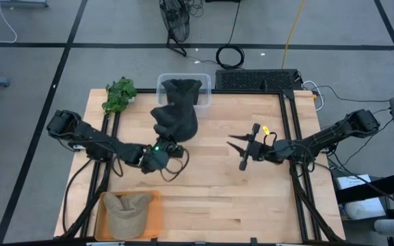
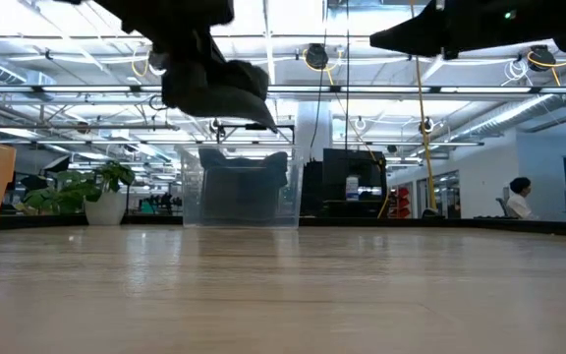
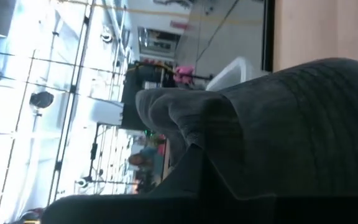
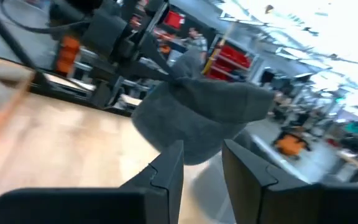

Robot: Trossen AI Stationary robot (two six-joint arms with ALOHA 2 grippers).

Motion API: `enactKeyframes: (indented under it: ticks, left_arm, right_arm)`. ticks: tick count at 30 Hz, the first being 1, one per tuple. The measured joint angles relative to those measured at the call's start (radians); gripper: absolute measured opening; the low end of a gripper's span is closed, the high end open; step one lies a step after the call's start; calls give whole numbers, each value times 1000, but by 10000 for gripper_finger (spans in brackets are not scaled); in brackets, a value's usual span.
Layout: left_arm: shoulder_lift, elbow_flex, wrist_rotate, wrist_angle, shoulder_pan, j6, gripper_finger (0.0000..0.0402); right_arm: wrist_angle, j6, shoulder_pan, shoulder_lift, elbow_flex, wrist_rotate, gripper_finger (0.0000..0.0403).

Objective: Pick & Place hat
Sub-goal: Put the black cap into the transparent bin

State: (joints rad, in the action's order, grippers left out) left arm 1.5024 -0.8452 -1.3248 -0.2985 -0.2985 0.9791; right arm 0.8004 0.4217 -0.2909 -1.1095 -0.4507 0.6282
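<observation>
The left gripper point(image 1: 164, 145) held a dark hat point(image 1: 176, 120) clamped aloft just short of the clear bin point(image 1: 204, 90), mid-carry, so release over it seemed next, while the right gripper point(image 1: 241, 147) waited partly open mid-table

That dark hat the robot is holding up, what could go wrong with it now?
The dark hat hangs off the table from the left gripper, so it might slip and drop short of the clear bin. That bin already holds another dark hat, so this one might catch on the rim. The right gripper waits open nearby.
</observation>
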Motion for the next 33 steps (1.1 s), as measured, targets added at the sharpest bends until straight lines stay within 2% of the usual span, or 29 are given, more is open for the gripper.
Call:
enactKeyframes:
  ticks: [6,13,20,24,28,33]
  left_arm:
    - [0,0,50,2,112,74,9]
    - [-25,2,94,-15,216,137,7]
    - [-97,2,195,-11,254,144,4]
    - [-144,34,292,-32,279,182,3]
    - [-180,117,383,-158,355,255,3]
    - [-207,246,505,-463,459,370,3]
  right_arm:
    - [69,90,97,0,0,-1,89]
    - [121,100,229,0,0,-6,89]
    - [155,61,359,0,0,-148,89]
    - [156,0,412,0,0,-195,89]
    - [152,-67,441,-1,0,-214,89]
    - [135,-124,449,-2,0,-214,89]
